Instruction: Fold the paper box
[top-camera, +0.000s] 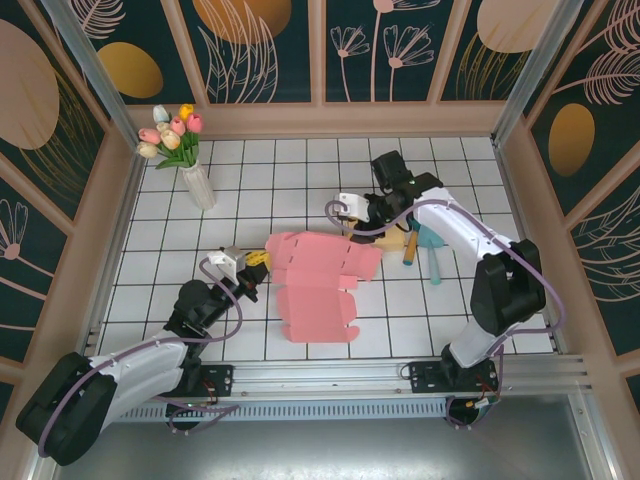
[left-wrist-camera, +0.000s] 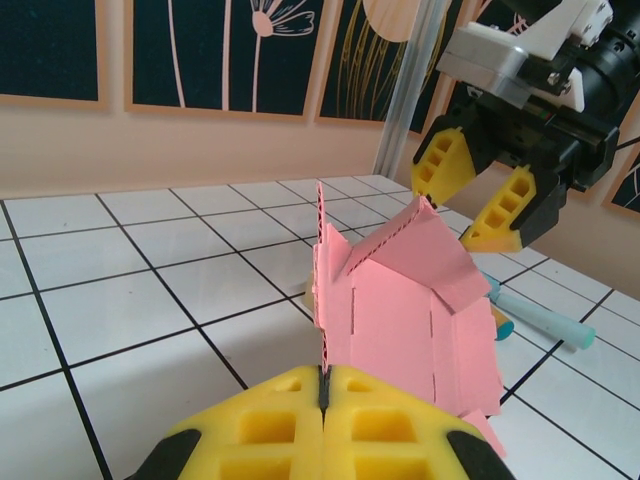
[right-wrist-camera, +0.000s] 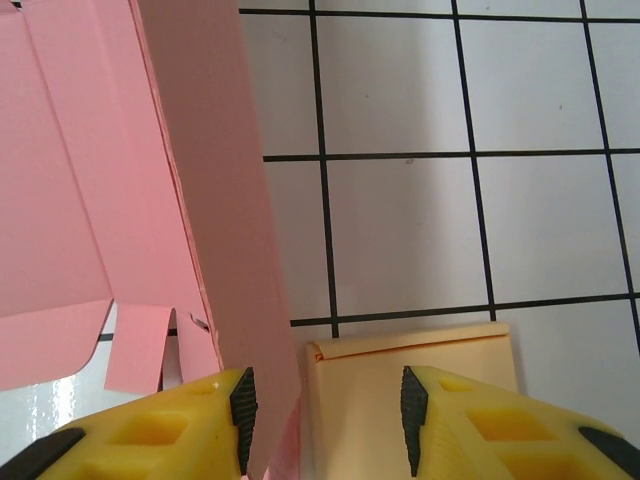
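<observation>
Paper box (top-camera: 320, 285) edge sits pinched in our left gripper (left-wrist-camera: 325, 385); our right gripper (right-wrist-camera: 325, 408) stands jaws-apart at its raised flap. Uneven pulling, we judge, could tear a crease.

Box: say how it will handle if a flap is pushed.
Likely floppy: the box is a thin scored sheet, and its flaps stand at different angles. Probably light: the left gripper holds part of it up by one pinched edge. It may slide on the glossy tiles if pushed.
</observation>
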